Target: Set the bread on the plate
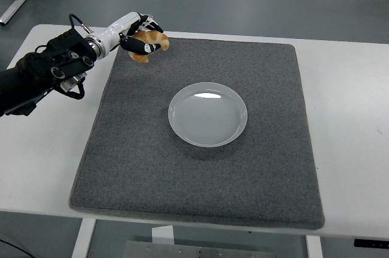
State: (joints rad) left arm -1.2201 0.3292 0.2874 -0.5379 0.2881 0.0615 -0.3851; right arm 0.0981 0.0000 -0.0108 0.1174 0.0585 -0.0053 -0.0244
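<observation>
— What's the left hand (137,33) doing?
— From my screen, its fingers are curled tight around the bread (149,45); I've got it up over the far left corner of the grey mat (200,179).
— And the plate (207,114)?
— Bare, sitting mid-mat, well apart from the bread, to its right and nearer.
— Count for me.
— One bread, one plate, one mat, one hand on the white table (352,118).
— Anything unclear?
— Fingers cover part of the bread; it's clear of the mat. The arm is cut off at the left edge.
</observation>
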